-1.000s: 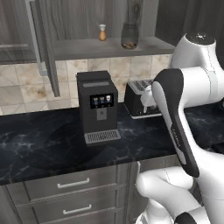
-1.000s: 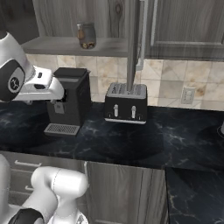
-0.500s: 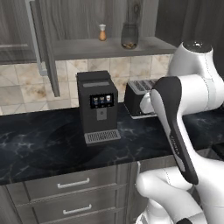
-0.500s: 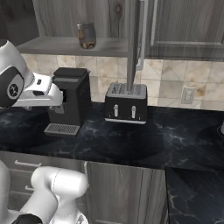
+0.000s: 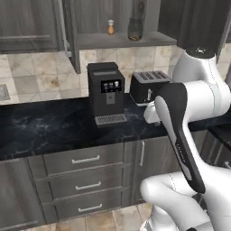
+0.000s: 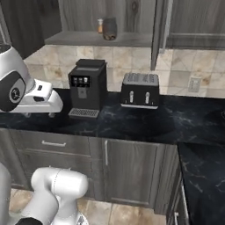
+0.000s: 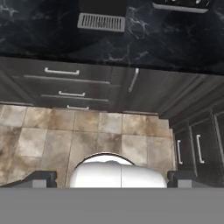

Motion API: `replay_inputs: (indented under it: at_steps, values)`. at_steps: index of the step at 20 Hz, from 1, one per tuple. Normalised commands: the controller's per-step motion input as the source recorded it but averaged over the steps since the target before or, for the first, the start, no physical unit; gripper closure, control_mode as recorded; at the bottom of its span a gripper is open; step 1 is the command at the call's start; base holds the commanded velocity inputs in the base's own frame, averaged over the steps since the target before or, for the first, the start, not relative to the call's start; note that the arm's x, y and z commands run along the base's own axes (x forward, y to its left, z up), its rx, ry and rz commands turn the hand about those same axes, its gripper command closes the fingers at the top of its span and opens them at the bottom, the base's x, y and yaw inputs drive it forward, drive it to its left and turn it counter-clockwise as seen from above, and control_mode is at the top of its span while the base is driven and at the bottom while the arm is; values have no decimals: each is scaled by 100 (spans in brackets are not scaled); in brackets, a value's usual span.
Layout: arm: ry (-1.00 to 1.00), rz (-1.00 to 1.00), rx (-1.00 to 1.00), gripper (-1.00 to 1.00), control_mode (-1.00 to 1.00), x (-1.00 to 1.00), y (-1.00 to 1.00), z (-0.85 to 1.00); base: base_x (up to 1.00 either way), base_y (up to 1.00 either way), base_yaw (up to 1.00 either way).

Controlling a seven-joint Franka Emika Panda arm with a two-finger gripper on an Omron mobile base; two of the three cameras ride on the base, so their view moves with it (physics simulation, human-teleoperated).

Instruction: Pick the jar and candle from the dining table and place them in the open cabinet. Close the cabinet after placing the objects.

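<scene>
Since a moment ago the whole picture in both base views has shifted: the drawer fronts (image 5: pixel 85 160) sit higher in frame and floor shows below them, so I read that as the base backing off from the wall, not the things moving. At the top middle of the left base view, the cabinet (image 5: pixel 122 40) stands with its tall door (image 5: pixel 72 36) swung out edge-on toward me, not yet closed. On its grey shelf sits a small orange pale-topped item (image 5: pixel 110 27), and just to its right the jar (image 5: pixel 135 29), upright and apart from the arm. I judge the jar step done, and backing away suggests the candle is next, with the door to close last. Below the shelf, the black marble table (image 5: pixel 45 126) carries a coffee machine (image 5: pixel 106 92) and, near its right side, a toaster (image 5: pixel 149 85), against a tan tiled wall. Further right my arm is folded back from the shelf, elbow low. In the hand view the claw (image 7: pixel 111 179) points down at the brown tiled floor (image 7: pixel 87 135), its fingertips (image 7: pixel 41 179) spread wide with nothing between them.
</scene>
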Motion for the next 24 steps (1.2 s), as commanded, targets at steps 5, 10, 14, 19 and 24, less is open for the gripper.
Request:
replay_inputs:
  at_steps: [5,10,14,19,24]
  values:
    - [0,0,0,-100,100,0,0,0,-32,86,22]
    - [0,0,0,-100,100,0,0,0,30,64,69]
    - [0,0,0,-100,100,0,0,0,53,19,80]
    - [0,0,0,-100,100,0,0,0,63,4,78]
    - [0,0,0,-100,100,0,0,0,72,0,75]
